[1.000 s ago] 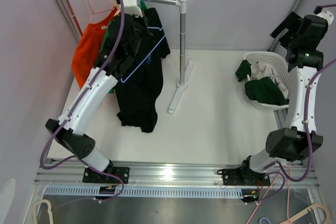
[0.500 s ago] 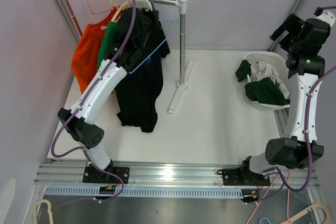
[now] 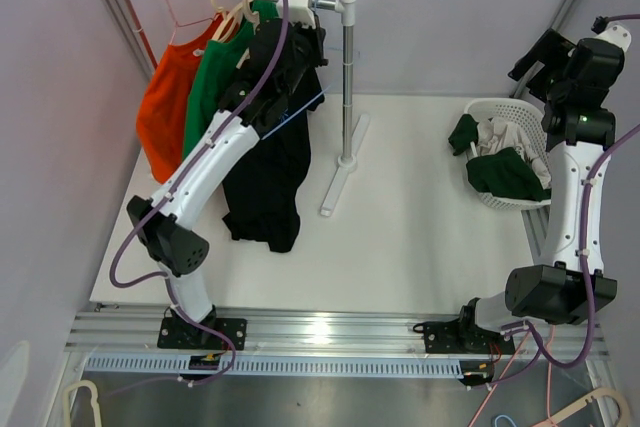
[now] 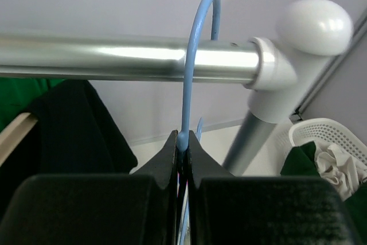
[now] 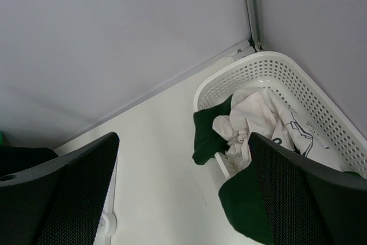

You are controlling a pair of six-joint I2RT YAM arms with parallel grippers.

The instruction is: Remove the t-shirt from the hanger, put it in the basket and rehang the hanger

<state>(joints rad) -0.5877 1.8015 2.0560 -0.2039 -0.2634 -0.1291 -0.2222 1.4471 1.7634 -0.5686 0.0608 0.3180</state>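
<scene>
A black t-shirt (image 3: 268,162) hangs beside an empty blue hanger (image 3: 300,107) whose hook (image 4: 198,55) curves over the silver rail (image 4: 114,57) near its right end cap. My left gripper (image 4: 184,142) is shut on the hook's neck just below the rail. In the top view it (image 3: 292,19) sits high at the rail, over the shirt's collar. My right gripper (image 5: 183,199) is open and empty, raised at the far right above the laundry basket (image 3: 528,127).
A green shirt (image 3: 212,77) and an orange top (image 3: 165,87) hang left of the black one. The rack's post (image 3: 348,82) and foot (image 3: 340,172) stand mid-table. The white basket (image 5: 298,84) holds dark green and white clothes.
My left arm has moved right along the rail with the blue hanger, uncovering the green shirt. My right arm has barely moved.
</scene>
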